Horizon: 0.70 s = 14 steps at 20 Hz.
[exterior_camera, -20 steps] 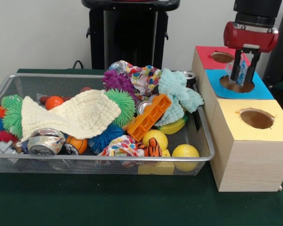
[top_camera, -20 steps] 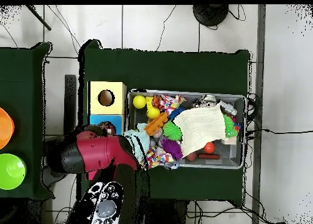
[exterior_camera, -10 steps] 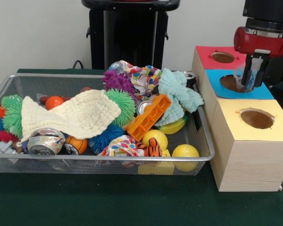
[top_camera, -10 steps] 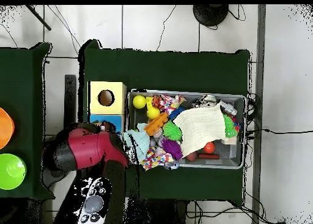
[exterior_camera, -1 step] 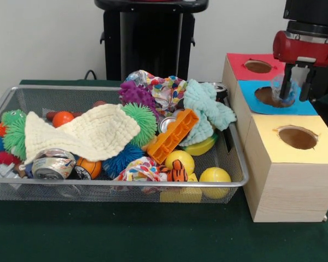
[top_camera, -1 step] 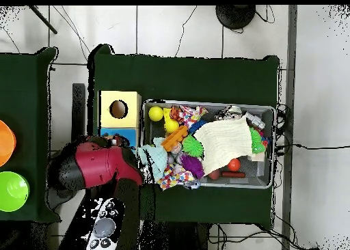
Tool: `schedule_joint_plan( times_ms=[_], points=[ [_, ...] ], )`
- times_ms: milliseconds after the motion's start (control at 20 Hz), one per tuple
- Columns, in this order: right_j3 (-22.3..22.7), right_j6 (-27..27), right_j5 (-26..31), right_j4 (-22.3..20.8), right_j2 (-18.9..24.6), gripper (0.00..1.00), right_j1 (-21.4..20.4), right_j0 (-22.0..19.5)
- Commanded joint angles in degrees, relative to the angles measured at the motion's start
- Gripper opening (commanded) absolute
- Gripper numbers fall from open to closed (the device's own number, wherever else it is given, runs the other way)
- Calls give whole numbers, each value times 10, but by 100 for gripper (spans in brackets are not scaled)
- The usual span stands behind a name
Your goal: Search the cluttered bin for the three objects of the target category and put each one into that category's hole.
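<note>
The gripper (exterior_camera, -1 step: 296,97), fingers spread, hangs over the blue box's hole (exterior_camera, -1 step: 269,96) with a clear cup (exterior_camera, -1 step: 280,90) loose between them, which could catch the rim and topple outside.

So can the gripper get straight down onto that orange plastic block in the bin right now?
Not right now. The orange block lies on top of the pile with nothing covering it, though the gripper is over the blue box and must travel across.
</note>
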Motion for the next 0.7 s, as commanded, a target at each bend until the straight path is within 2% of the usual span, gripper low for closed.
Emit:
schedule_joint_plan(
  times_ms=[50, 500, 700],
  points=[
    [-2, 100, 32, 22, 18, 100, 16, -14],
    [13, 93, 51, 24, 18, 100, -9, -18],
    [47, 42, 102, 13, 26, 100, -81, -48]
  ],
)
